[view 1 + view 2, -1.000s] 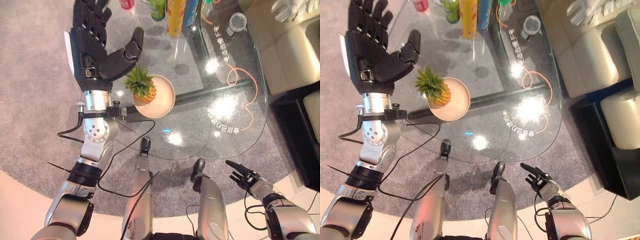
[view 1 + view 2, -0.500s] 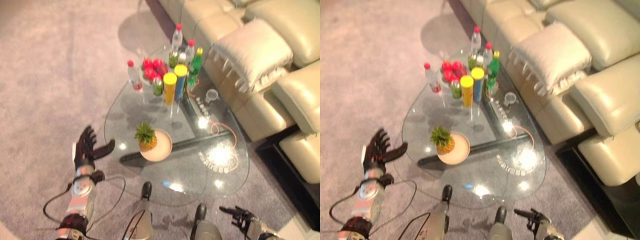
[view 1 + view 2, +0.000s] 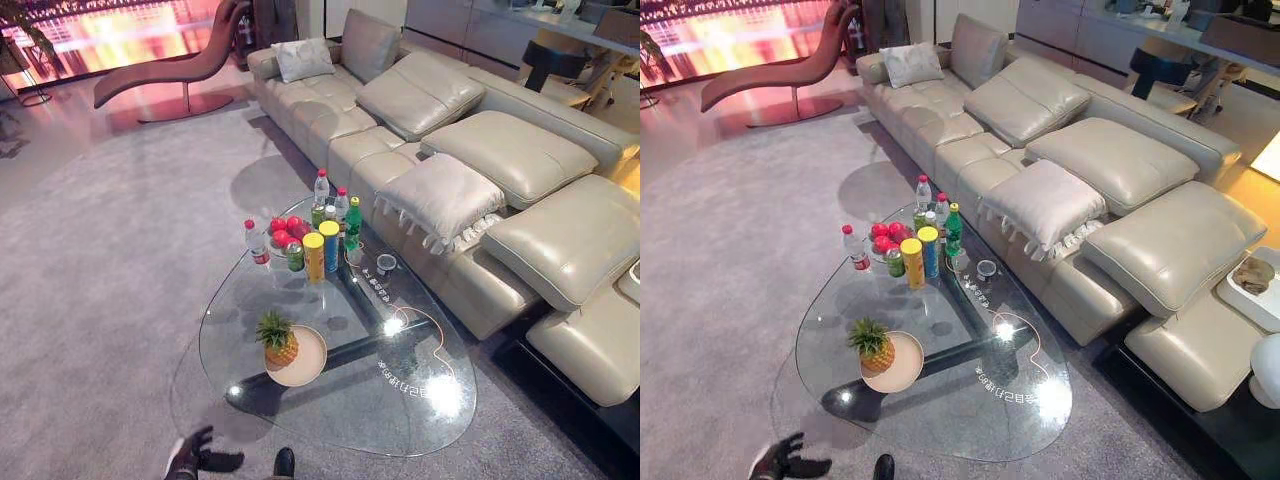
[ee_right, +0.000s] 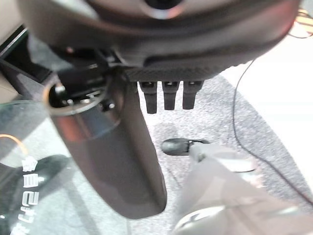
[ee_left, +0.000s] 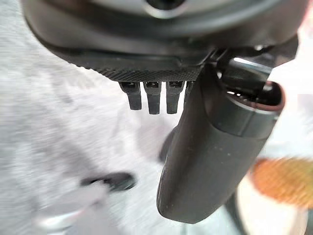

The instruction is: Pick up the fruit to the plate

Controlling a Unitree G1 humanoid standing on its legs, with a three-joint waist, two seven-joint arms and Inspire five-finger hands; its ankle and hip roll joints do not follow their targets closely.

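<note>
A pineapple point(image 3: 279, 340) with a green crown stands upright on a round pale plate point(image 3: 308, 364), near the front left of the glass coffee table point(image 3: 400, 405). My left hand point(image 3: 189, 457) hangs low over the grey carpet, short of the table's near edge and well apart from the plate. In the left wrist view its fingers point(image 5: 154, 98) are straight and its thumb point(image 5: 205, 161) sticks out, with nothing held. My right hand point(image 4: 110, 156) is open as well, fingers straight, above the carpet beside the glass edge.
Several bottles point(image 3: 322, 186), tall cans point(image 3: 314, 256), a pile of red fruit point(image 3: 284, 229) and a small glass point(image 3: 386, 264) crowd the table's far end. A long cream sofa point(image 3: 480, 160) with a cushion point(image 3: 435, 195) runs along the right. Grey carpet point(image 3: 110, 280) surrounds the table.
The camera has risen and now takes in the whole room. My left hand has dropped from beside the plate to low over the carpet. The pineapple stays on the plate.
</note>
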